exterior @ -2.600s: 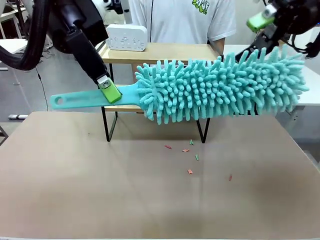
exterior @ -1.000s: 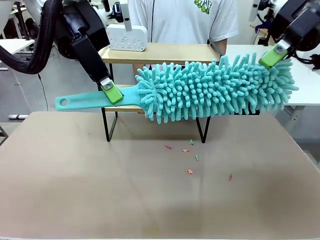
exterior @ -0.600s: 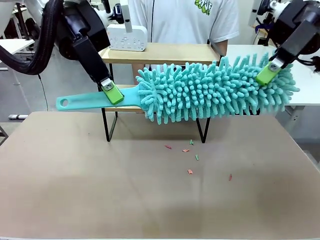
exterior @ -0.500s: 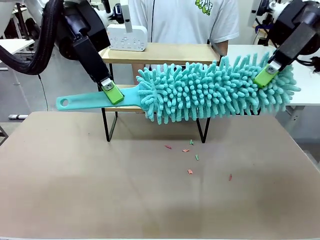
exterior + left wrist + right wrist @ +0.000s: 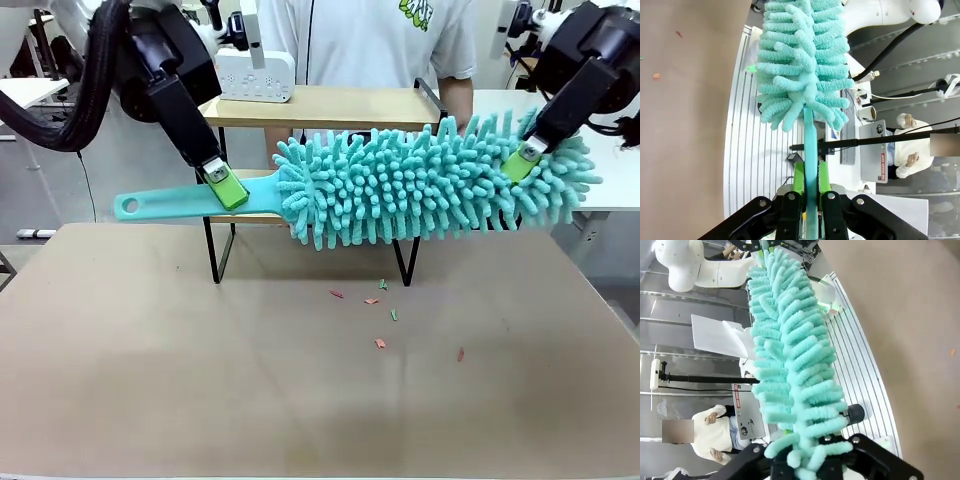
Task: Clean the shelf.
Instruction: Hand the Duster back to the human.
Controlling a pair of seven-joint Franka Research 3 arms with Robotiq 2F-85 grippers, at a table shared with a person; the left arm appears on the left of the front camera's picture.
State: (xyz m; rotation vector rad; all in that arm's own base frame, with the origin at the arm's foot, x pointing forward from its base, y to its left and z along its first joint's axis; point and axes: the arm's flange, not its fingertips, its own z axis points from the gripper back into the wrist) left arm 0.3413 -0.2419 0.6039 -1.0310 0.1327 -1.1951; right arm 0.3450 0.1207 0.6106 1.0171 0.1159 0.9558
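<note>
Left hand (image 5: pixel 224 186) clamps flat handle of teal fluffy microfibre duster (image 5: pixel 420 180); right hand (image 5: pixel 520 163) pinches its far tip, in front of two-tier wooden shelf (image 5: pixel 320 105).

The left gripper (image 5: pixel 224 186) reaches down from the upper left, its green pads clamped on a duster handle (image 5: pixel 165 203). The right gripper (image 5: pixel 520 162) slants in from the upper right, fingers buried in the fluffy duster head (image 5: pixel 430 185), closed around it.
</note>
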